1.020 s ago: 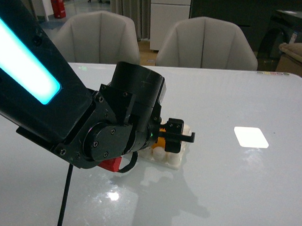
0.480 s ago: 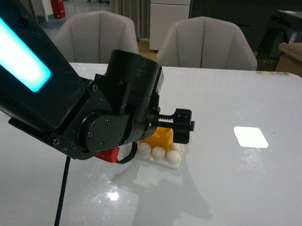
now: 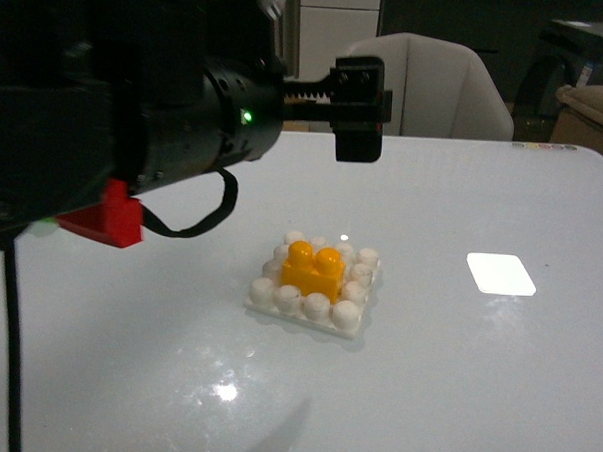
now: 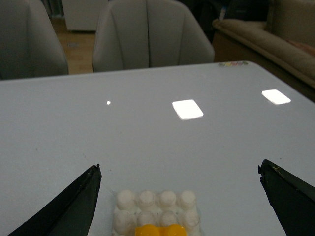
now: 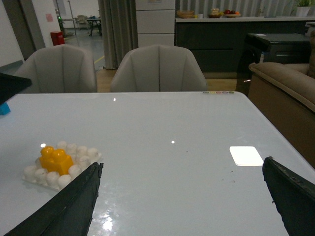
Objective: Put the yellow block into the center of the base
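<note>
I am holding my left gripper (image 4: 179, 196) wide apart with nothing between its black fingers (image 4: 74, 204); in the front view it is hanging raised above the table, clear of the bricks. Just below and ahead of it, the small yellow-orange plastic brick with two round studs (image 3: 313, 269) is sitting upright in the middle of the white square plastic studded plate (image 3: 313, 305), with white studs showing around it on every visible side. In my left wrist view only the top edge of that brick (image 4: 156, 230) is showing, in front of two rows of the plate's studs (image 4: 156, 204).

My right gripper (image 5: 182, 196) is also spread wide and empty, well apart from the plate (image 5: 37, 178), which is lying off to one side with the yellow brick (image 5: 55, 160) seated on it.

The plate is resting flat on the glossy pale grey table (image 3: 475, 374). A white rounded rectangle (image 3: 501, 274) of reflected light is showing on the table well apart from the plate. Two pale upholstered chairs (image 5: 157, 69) are standing at the table's far edge.
</note>
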